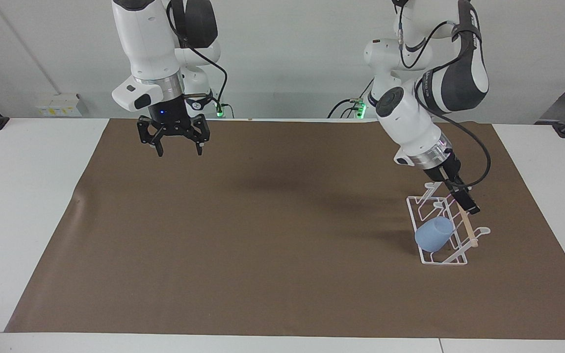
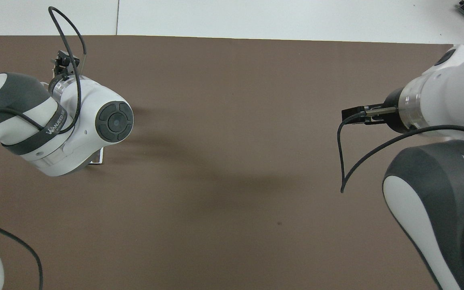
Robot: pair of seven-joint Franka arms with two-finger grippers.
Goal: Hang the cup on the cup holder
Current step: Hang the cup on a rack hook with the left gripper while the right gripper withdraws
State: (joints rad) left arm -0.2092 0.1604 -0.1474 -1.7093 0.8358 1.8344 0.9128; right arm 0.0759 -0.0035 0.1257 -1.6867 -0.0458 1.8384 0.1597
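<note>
The left gripper hangs over the cup holder, clear of the cup and holding nothing. Its fingers are seen edge-on, so whether they are spread cannot be told. The right gripper waits in the air, jaws spread and empty, over the mat, toward the right arm's end of the table.

Step in hand, as judged: withdrawal after release. To do it well:
- Lift the left gripper along its own slanted axis, away from the prongs and the wooden rod, so that no finger hooks the wire.
- Avoid sideways travel until the fingers are above the rod; the rack looks light and may shift if nudged.
- Confirm that the cup does not move once the gripper is clear.

The cup holder stands on the mat near its edge at the left arm's end of the table, white wire with a rectangular base and slanted prongs. The cup, light blue, matte and handleless, lies tilted within the rack at the end farther from the robots, low against the base. Whether a prong passes inside it cannot be told; it may only be leaning there. In the overhead view the left arm covers both.
</note>
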